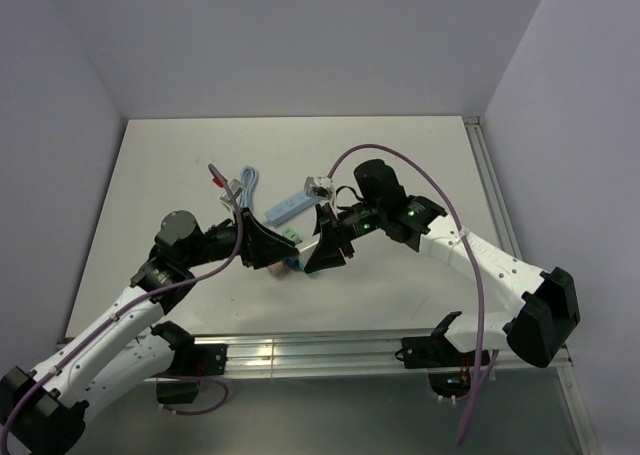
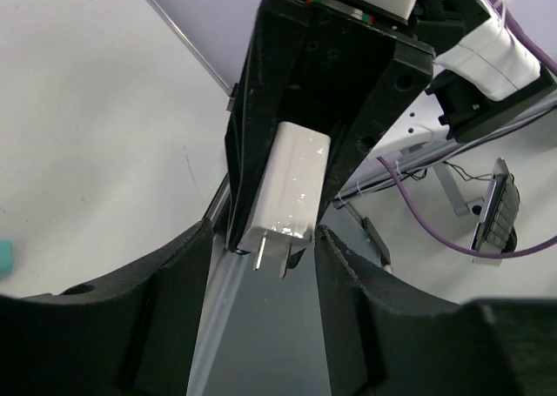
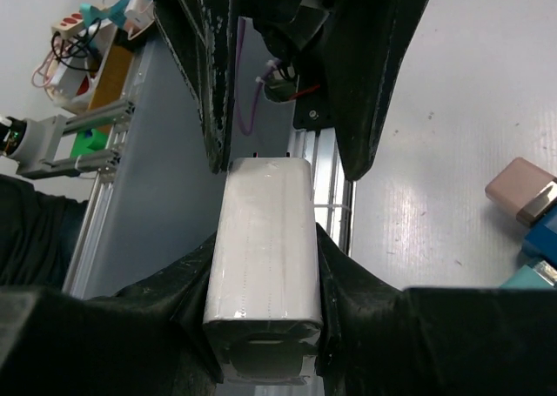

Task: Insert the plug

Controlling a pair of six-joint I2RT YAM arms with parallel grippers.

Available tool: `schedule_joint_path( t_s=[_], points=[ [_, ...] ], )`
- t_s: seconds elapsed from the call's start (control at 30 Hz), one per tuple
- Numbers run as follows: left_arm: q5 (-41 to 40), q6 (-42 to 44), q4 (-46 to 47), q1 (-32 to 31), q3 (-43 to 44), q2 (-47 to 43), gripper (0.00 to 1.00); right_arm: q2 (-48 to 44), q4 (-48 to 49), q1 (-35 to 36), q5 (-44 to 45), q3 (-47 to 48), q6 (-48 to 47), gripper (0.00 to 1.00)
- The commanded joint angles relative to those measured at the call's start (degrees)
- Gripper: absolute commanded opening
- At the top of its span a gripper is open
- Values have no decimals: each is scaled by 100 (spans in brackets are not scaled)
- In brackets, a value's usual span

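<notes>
Plug (image 2: 287,191): clamped in right gripper (image 3: 265,265), prongs toward the left arm.
Left gripper (image 2: 261,248): part-open, flanking the pronged end, not touching.
Long axis: gripper to gripper.

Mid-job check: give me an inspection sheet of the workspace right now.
Surface: white table, no spills seen.
Job's things: white charger, prongs exposed, off the table; blue-white socket strip lying behind the grippers.
Clutter: pink block, grey-blue lead, red connector.
Grippers: right gripper shut on charger; left gripper open, fingers flanking its prongs.
Cables: purple cable arching over right arm.
Surroundings: pale walls; aluminium rail at near edge.
</notes>
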Motion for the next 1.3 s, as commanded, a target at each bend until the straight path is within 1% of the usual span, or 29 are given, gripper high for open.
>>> schedule_joint_path(
  t_s=[0.0, 0.07, 0.23, 0.4, 0.5, 0.53, 0.57, 0.6, 0.63, 0.67, 0.77, 0.8, 0.87, 0.93, 1.03, 1.17, 1.27],
  points=[
    [231, 284, 214, -137, 232, -4, 55, -49, 417, 112, -305, 75, 111, 0],
    [284, 275, 327, -181, 214, -13, 54, 22, 382, 148, -305, 101, 85, 0],
    [188, 390, 188, -375, 328, 22, 53, 75, 627, 200, -261, 66, 260, 0],
    [20, 486, 117, -550, 381, 66, 47, 171, 716, 244, -261, 92, 401, 0],
    [-23, 504, 30, -647, 442, 101, 34, 180, 874, 253, -112, 75, 585, 0],
    [-50, 530, -14, -673, 460, 110, 24, 180, 953, 245, -86, 75, 629, 0],
    [-76, 600, -76, -691, 478, 110, 16, 180, 988, 244, -60, 66, 725, 1],
    [-172, 635, -146, -726, 495, 110, 6, 171, 1032, 244, -24, 57, 787, 3],
    [-277, 671, -329, -726, 530, 102, 0, 163, 1076, 244, 2, 49, 822, 6],
    [-339, 723, -401, -735, 531, 76, 0, 136, 1085, 253, 81, 40, 875, 14],
    [-682, 768, -550, -726, 487, -126, 0, 23, 927, 244, 239, -21, 814, 33],
    [-761, 794, -551, -726, 443, -266, 0, -30, 883, 244, 318, -57, 779, 42],
    [-902, 803, -498, -726, 390, -399, 0, -188, 865, 227, 362, -206, 726, 49],
    [-937, 812, -489, -726, 346, -522, 0, -294, 953, 192, 363, -311, 761, 51],
    [-911, 882, -586, -735, 390, -461, 0, -400, 953, 157, 380, -408, 761, 52],
    [-753, 820, -428, -726, 355, -461, 0, -444, 953, 34, 389, -435, 779, 54],
    [-709, 847, -480, -726, 381, -461, 0, -505, 1190, -150, 302, -523, 972, 54]
  ],
)
